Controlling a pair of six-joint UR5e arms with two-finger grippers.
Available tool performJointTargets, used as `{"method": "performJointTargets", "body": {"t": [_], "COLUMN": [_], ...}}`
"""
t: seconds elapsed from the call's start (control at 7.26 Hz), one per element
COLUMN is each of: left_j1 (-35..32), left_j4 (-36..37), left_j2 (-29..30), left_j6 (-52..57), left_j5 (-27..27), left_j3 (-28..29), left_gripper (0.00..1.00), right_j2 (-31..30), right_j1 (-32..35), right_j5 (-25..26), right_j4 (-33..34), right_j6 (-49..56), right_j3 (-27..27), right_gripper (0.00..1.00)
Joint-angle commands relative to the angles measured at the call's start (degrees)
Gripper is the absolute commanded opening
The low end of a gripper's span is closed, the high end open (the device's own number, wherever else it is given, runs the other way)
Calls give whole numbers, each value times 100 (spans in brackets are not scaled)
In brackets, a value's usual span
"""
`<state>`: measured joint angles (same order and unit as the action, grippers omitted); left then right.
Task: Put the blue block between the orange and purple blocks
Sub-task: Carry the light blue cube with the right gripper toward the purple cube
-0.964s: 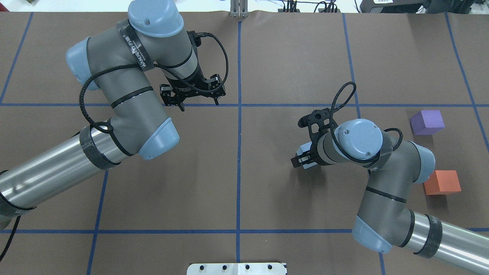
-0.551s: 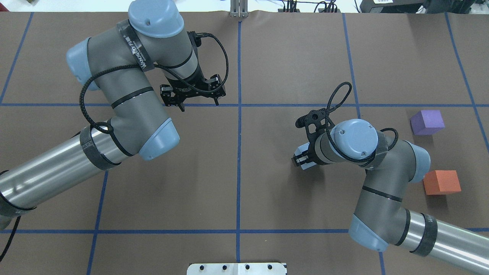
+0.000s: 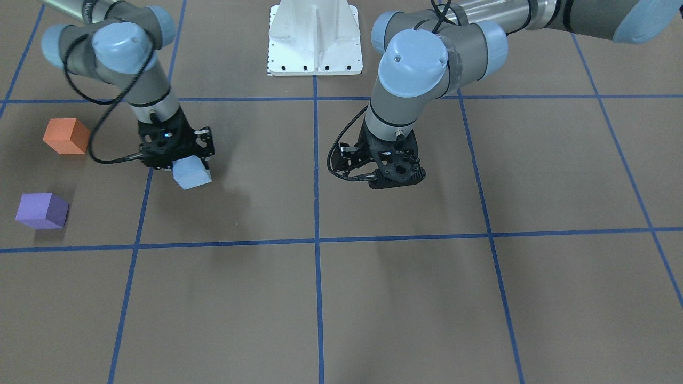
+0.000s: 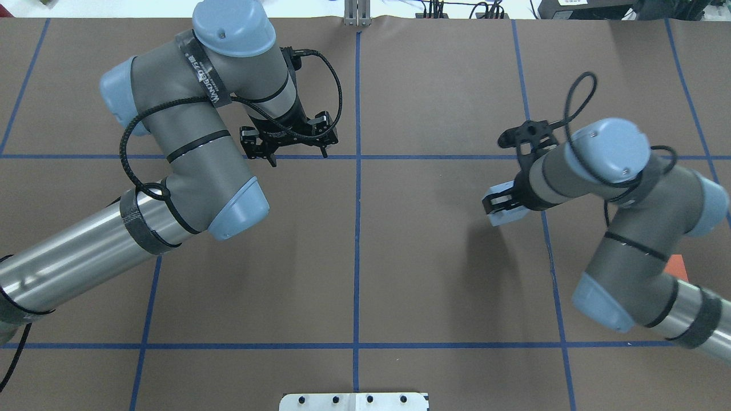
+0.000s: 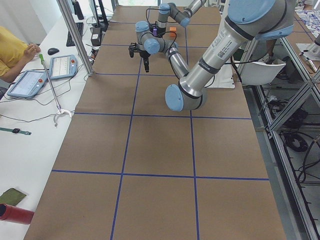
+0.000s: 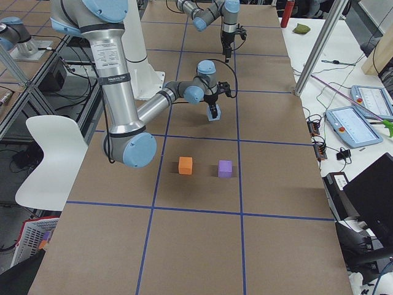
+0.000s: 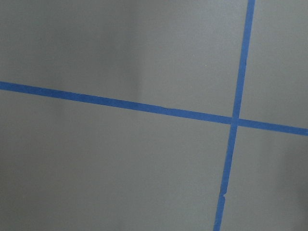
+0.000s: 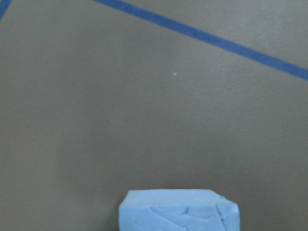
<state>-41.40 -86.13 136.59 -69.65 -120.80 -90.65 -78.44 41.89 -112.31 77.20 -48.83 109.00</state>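
My right gripper [image 4: 503, 206] is shut on the light blue block [image 4: 508, 216] and holds it above the brown table. The block also shows in the front view [image 3: 191, 174], the right side view [image 6: 214, 114] and at the bottom of the right wrist view [image 8: 178, 211]. The orange block [image 3: 66, 136] and the purple block [image 3: 41, 210] sit apart on the table, beyond the held block towards my right end. In the overhead view my right arm hides the purple block and leaves only a sliver of the orange block [image 4: 677, 265]. My left gripper [image 4: 297, 154] is open and empty, over a tape crossing.
Blue tape lines [image 4: 357, 228] divide the table into squares. The white robot base [image 3: 315, 37] stands at the table's near edge. In the left side view an operator's desk with tablets [image 5: 65, 65] and a metal post [image 5: 75, 35] border the left side.
My right arm has swung right and further from the robot with the blue block in its grip. It now covers the purple block and most of the orange one. The left arm has not moved.
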Motion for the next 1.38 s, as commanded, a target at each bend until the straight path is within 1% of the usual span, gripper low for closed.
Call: {"method": "performJointTargets", "body": {"t": [0.0,0.14,0.28,0.41,0.55,0.69,0.96,1.24], "left_j1": [10,10,10,18,18,18,27,18], "left_j4": [9,9,18,44,44,44,44,44], "left_j2": [42,43,60,78,78,87,95,95], "left_j6": [-31,-48,-179,-207,-320,-338,-409,-409], "left_j5": [30,39,48,48,57,57,57,57], "left_j3": [-5,-14,-57,-101,-128,-137,-137,-137], "left_gripper": [100,100,100,100,100,100,100,100], "right_j2": [-1343,-1871,-2181,-2315,-2299,-2281,-2228,-2219], "right_j1": [1397,1514,1576,1577,1560,1551,1551,1359], "right_j5": [-914,-837,-749,-757,-783,-792,-801,-783], "right_j4": [-46,-448,-1087,-1746,-2179,-2296,-2306,-2324], "right_j6": [-39,-65,-65,-178,-397,-399,-417,-382], "right_j3": [341,254,-104,-473,-807,-976,-969,-969], "right_gripper": [0,0,0,0,0,0,0,0]}}
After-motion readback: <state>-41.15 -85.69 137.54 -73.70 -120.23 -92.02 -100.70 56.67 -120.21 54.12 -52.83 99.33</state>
